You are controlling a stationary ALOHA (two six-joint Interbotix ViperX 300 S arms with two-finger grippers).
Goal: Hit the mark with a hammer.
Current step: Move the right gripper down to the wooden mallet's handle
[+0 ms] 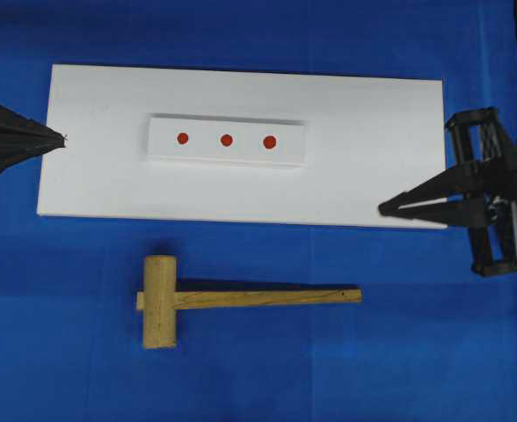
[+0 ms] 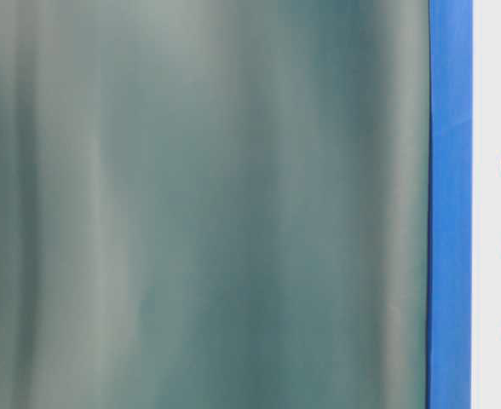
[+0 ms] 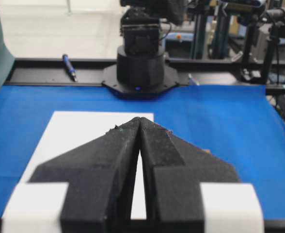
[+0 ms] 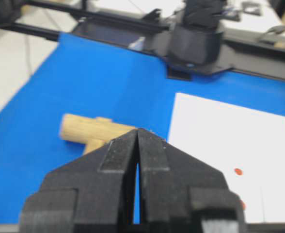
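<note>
On the blue cloth (image 1: 65,352), just below the white board (image 1: 373,176), lies the hammer (image 1: 241,298), its thick head to the left and its slim handle pointing right. Three red marks (image 1: 226,140) sit in a row on a raised white strip (image 1: 289,145). Both the left gripper (image 1: 63,138) and the right gripper (image 1: 383,209) have their jaws closed on nothing, well apart from the hammer.

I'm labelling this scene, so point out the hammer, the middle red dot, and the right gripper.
hammer (image 1: 160,301): overhead view, on the cylindrical head.
middle red dot (image 1: 226,140): overhead view, on the dot's centre.
right gripper (image 1: 383,208): overhead view, at the closed fingertips.
</note>
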